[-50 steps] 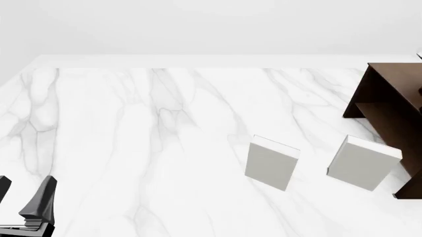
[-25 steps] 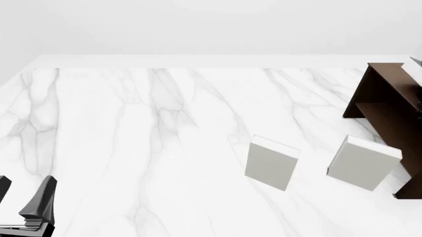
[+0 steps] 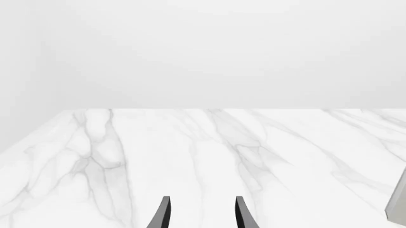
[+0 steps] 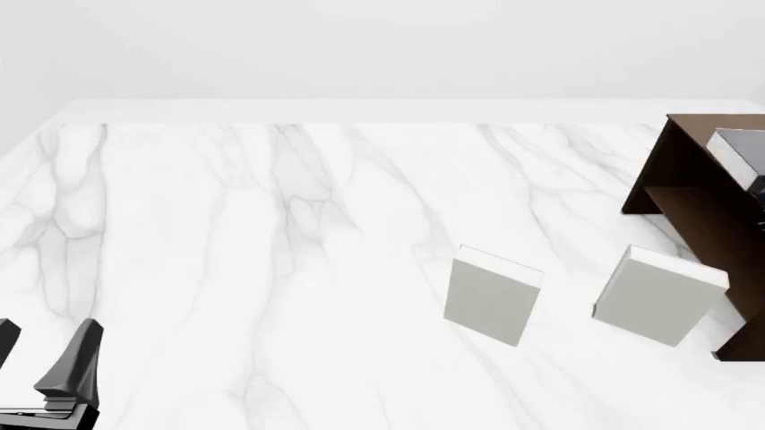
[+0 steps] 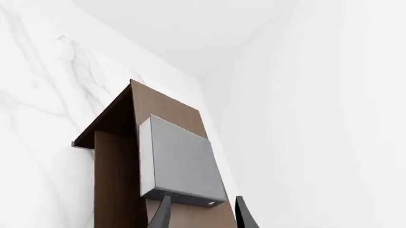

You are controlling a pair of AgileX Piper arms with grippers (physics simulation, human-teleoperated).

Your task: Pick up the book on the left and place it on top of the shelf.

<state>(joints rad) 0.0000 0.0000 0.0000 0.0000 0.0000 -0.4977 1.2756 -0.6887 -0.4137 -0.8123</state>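
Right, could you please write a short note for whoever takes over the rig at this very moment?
Left gripper: open, empty, low at the table's near left.
Right gripper: above the shelf, fingers apart at the book's near edge; I cannot tell whether it is gripping.
Book: on or just over the shelf top, apparently flat.
Done: book brought to the shelf top.
Left: confirm it rests there, release if held, back the right arm off.

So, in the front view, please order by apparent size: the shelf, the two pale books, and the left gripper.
1. shelf, though cut off by the frame edge.
2. The two pale books: alike, not ranked.
3. left gripper, partly out of frame.
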